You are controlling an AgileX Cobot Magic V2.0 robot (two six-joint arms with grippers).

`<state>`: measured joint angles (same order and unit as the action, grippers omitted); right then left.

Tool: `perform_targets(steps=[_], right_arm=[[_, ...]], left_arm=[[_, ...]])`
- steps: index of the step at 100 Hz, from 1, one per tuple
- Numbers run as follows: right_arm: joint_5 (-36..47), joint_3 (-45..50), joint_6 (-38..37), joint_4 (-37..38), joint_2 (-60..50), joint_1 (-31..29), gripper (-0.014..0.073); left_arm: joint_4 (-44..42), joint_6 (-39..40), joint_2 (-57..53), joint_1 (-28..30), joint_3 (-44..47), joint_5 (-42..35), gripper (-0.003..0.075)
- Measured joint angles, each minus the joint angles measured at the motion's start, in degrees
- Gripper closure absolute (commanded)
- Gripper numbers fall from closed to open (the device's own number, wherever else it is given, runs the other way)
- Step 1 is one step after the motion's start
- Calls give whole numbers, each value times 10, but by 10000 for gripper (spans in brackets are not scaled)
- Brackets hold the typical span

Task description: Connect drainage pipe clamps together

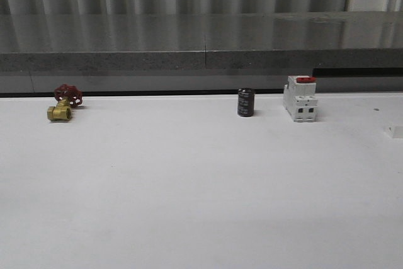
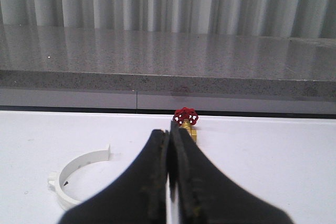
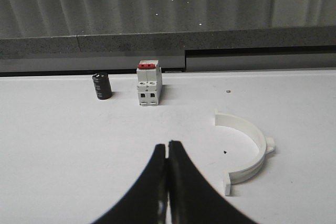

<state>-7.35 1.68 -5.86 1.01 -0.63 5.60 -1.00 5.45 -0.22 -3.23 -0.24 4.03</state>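
Note:
One white half-ring drainage pipe clamp (image 2: 81, 161) lies flat on the white table, just beside my left gripper (image 2: 170, 130) and apart from it. That gripper is shut, its black fingers pressed together with nothing between them. The other white half-ring clamp (image 3: 260, 148) lies flat on the table beside my right gripper (image 3: 168, 144), with a gap between them. The right gripper is also shut and empty. The two halves lie far apart, each with an outer lug and end tabs.
A brass valve with a red handwheel (image 1: 63, 102) stands at the back left, also seen past the left fingers (image 2: 185, 118). At the back right stand a black cylinder (image 1: 245, 103) and a white switch with a red top (image 1: 300, 98). A grey ledge (image 1: 201, 55) bounds the table's far side.

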Motion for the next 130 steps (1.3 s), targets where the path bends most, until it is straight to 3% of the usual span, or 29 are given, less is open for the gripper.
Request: perform_targets(steps=[48, 68, 100, 130], right_arm=[[0, 0, 0, 0, 0, 0, 661], [0, 0, 0, 0, 0, 0, 661], [0, 0, 0, 0, 0, 0, 661], [0, 0, 0, 0, 0, 0, 661]], left_arm=[[-8, 0, 0, 0, -9, -11, 741], [-8, 0, 53, 0, -145, 118, 741], [-11, 0, 286, 0, -420, 395, 741], [-10, 0, 398, 0, -474, 445, 740]])
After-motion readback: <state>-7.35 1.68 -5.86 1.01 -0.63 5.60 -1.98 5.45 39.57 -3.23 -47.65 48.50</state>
